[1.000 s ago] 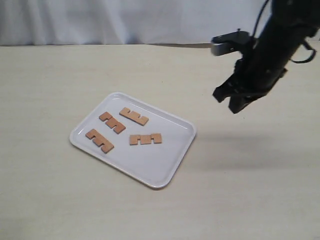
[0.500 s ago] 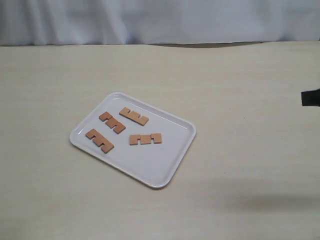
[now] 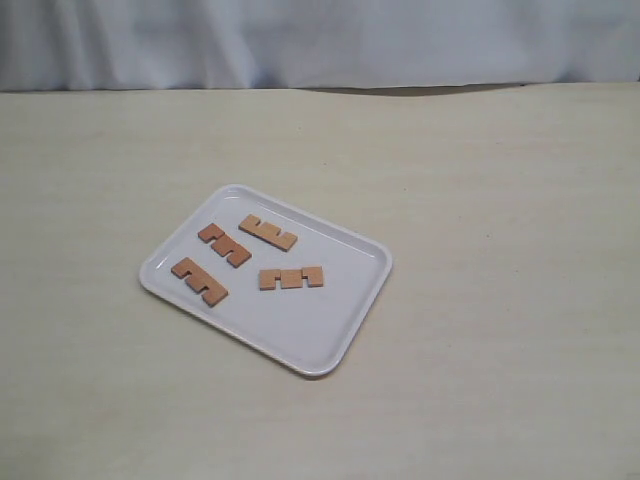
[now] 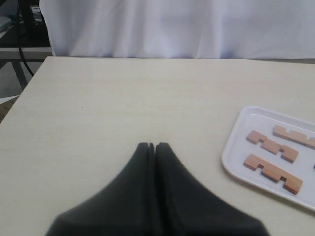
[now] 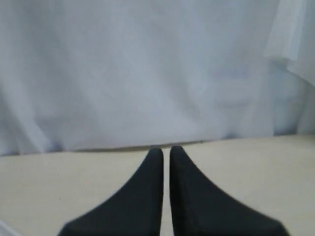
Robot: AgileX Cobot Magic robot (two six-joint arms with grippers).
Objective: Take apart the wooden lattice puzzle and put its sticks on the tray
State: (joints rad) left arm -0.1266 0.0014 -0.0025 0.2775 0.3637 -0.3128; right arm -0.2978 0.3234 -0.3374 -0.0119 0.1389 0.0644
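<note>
Four reddish-brown notched sticks lie apart on the white tray: one at the back, one at the left, one at the front left, one toward the middle. No assembled lattice puzzle shows in any view. Neither gripper appears in the exterior view. My left gripper is shut and empty over bare table, with the tray and some sticks off to one side. My right gripper holds nothing, its jaws only a thin slit apart, facing the white curtain.
A white curtain hangs along the table's far edge. The pale wooden table surrounds the tray. In the left wrist view a table corner and dark furniture beyond it show.
The right arm, which hung above the table right of the tray a second ago, has pulled away to the right and left the exterior view. The sticks and tray have not moved.
</note>
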